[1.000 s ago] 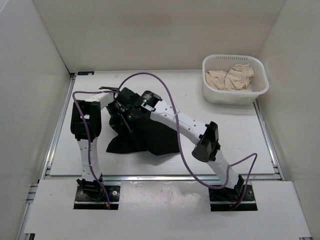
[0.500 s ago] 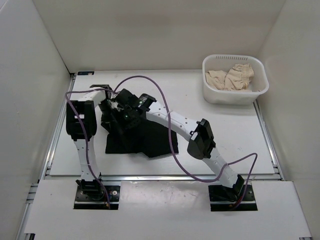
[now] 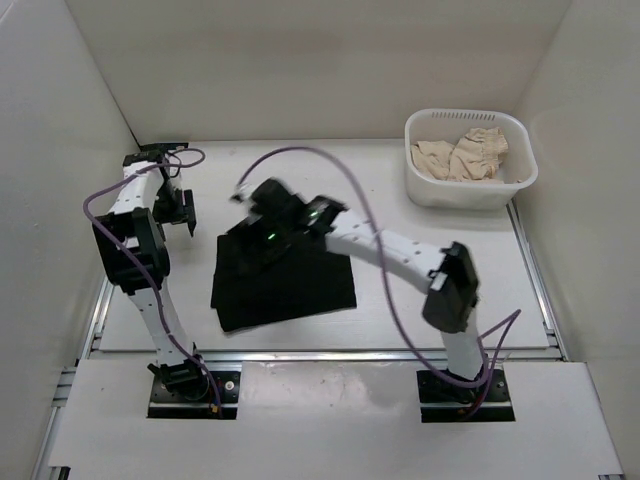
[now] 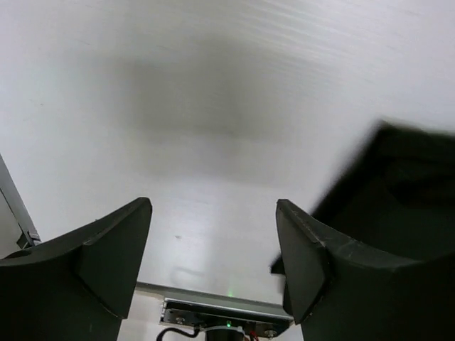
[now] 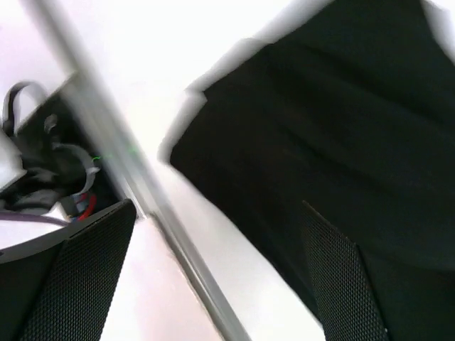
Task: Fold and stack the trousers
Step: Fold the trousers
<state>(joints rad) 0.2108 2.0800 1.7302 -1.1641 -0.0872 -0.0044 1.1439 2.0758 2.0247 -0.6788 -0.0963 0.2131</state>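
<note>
Trousers (image 3: 285, 285) lie on white table (image 3: 440, 260) between white walls (image 3: 300, 60); left pincer (image 4: 213, 204), right pincer (image 5: 217, 206) agape.

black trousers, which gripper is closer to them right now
Right. The right gripper is above the far edge of the folded trousers; the left gripper is off to their left, over the table.

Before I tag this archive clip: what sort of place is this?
Probably a robot-lab test cell: white walls box in the table, left arm and right arm bolted at its edge, black trousers on it.
</note>
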